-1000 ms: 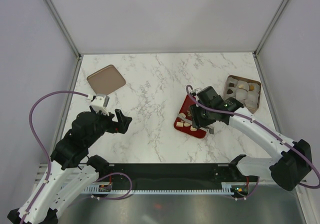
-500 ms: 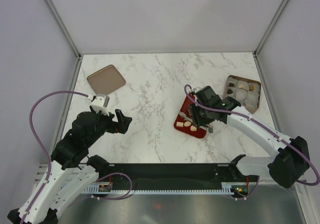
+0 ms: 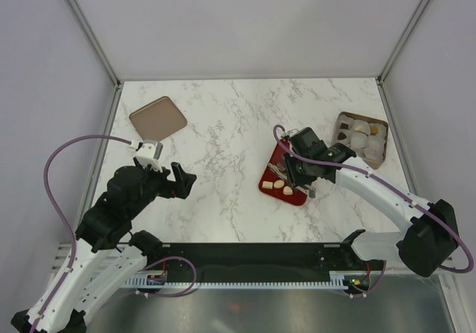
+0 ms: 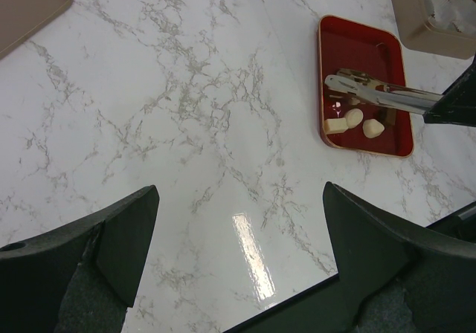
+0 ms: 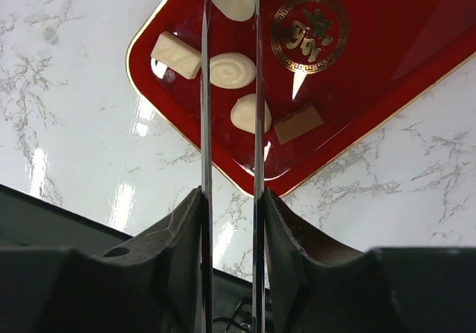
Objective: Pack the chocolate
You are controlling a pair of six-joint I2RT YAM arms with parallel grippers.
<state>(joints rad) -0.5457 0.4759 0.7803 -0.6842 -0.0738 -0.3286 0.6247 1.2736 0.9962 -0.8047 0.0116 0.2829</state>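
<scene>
Since a second ago the right end effector (image 5: pixel 230 199) has squeezed tighter on the tongs (image 5: pixel 204 125) and edged a little toward the left side of the tray (image 5: pixel 387 65); the left arm has not shifted.

At the far left, the left end effector (image 4: pixel 239 195) hangs over bare counter (image 3: pixel 223 125) with its jaws spread wide and nothing between them. Beyond it, near the counter's far-left corner, lies a flat brown square (image 3: pixel 158 117), well apart from everything else.

Right of centre sits the tray, red with a gold rim, and loose chocolate (image 5: pixel 232 70) lies on it. The right wrist view shows five pieces: a cream bar by the left rim, a cream round with a spiral, a cream oval just below that, a tan bar to its right, and another cream piece at the top edge of that view. The tongs' two thin metal blades run out from the right end effector over the tray, close together and roughly parallel. The spiral round and the top cream piece show between them, though whether the tips touch either piece I cannot tell. The right end effector's fingers clamp the tongs from both sides.

At the far right, the box (image 3: pixel 362 116) stands near the tray but apart from it, with several pale pieces in its compartments.
</scene>
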